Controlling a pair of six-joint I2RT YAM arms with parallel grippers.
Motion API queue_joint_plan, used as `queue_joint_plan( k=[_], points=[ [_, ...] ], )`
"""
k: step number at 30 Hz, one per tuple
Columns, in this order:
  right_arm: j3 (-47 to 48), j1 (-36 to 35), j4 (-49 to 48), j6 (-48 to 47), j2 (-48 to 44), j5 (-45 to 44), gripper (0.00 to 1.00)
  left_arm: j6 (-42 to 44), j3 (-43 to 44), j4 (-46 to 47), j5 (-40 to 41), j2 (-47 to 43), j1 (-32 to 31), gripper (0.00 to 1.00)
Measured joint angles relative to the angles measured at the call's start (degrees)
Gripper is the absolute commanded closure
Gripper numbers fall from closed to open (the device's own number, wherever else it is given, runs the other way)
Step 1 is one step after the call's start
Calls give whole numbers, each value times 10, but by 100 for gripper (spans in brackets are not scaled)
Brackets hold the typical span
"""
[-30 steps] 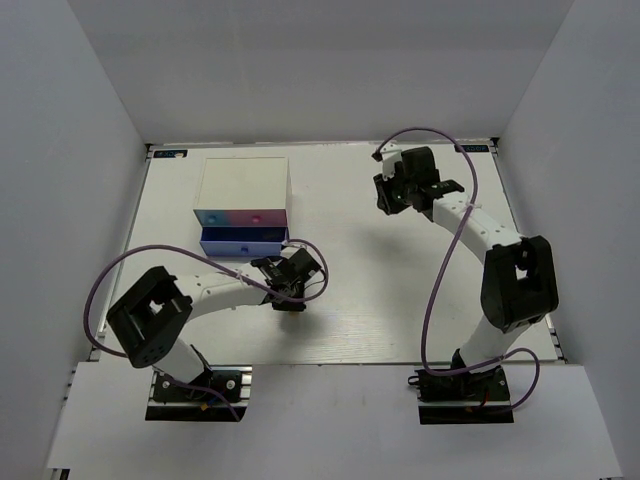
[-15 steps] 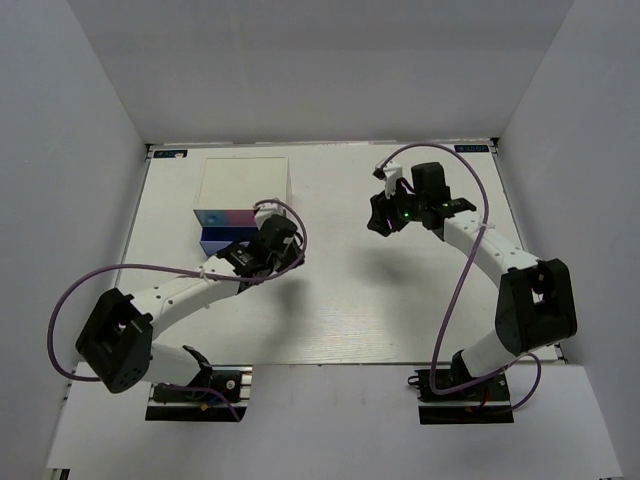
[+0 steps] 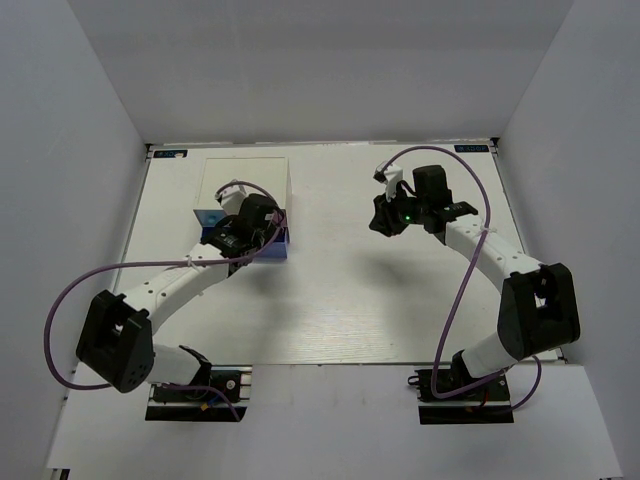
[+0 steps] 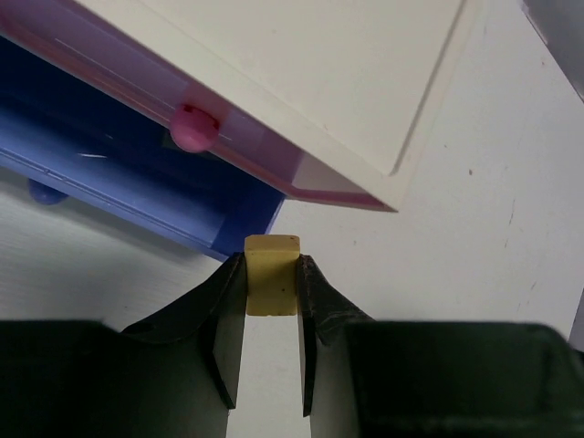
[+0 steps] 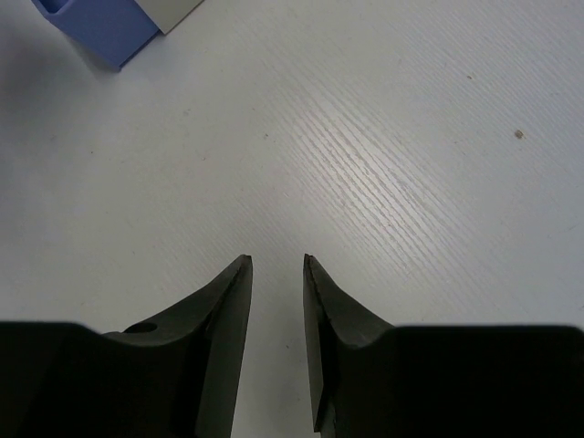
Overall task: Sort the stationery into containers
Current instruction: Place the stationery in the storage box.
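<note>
My left gripper [image 4: 272,260] is shut on a tan eraser [image 4: 272,285], which sticks out a little past the fingertips. It hangs just in front of the right end of the pulled-out blue drawer [image 4: 137,196] of the containers [image 3: 240,175], a white-topped box. Above that drawer sits the pink drawer with its round knob [image 4: 192,128], pushed in. In the top view the left gripper [image 3: 232,238] is over the blue drawer [image 3: 275,245]. My right gripper [image 5: 277,260] stands open over bare table with nothing between its fingers; from above the right gripper [image 3: 383,220] is right of centre.
White walls [image 3: 90,150] close in the table on the left, back and right. Purple cables [image 3: 100,275] loop from both arms. A corner of the blue drawer [image 5: 100,27] shows at the top left of the right wrist view.
My left arm has swung from the table's middle up to the drawer box, carrying the eraser. The right gripper has shifted a little toward the front and turned; its jaws widened, then narrowed.
</note>
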State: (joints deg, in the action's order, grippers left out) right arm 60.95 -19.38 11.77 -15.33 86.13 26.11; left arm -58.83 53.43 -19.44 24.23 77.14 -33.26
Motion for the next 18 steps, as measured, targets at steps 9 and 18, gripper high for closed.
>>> queue_joint_plan(
  k=[9,18],
  points=[
    [0,0,0,0,-1,0,64,-29,9,-25,22,17,23,72],
    [0,0,-1,-1,-1,0,61,-47,18,-23,23,50,32,55]
  ],
)
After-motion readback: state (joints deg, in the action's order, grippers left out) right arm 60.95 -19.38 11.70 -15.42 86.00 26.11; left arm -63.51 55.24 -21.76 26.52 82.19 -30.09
